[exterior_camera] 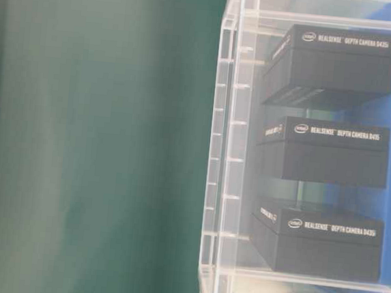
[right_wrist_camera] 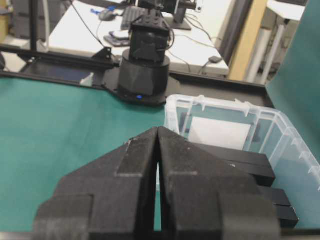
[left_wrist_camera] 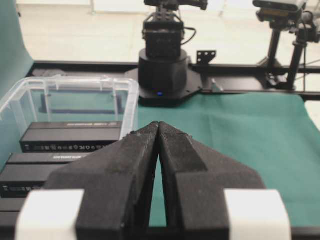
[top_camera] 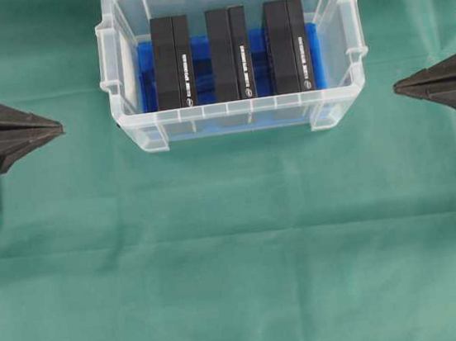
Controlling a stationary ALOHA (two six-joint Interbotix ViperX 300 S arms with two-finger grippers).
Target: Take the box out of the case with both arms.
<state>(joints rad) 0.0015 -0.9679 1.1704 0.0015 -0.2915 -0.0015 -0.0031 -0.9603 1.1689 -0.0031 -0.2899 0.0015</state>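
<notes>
Left gripper (top_camera: 58,125): jaws closed, empty.
Right gripper (top_camera: 398,88): jaws closed, empty.
Case (top_camera: 127,125): between both, nearer the right.
RealSense boxes (top_camera: 173,61): long axes crosswise to grippers.

Overhead looks down; all 4 views share the case (top_camera: 238,119).
</notes>
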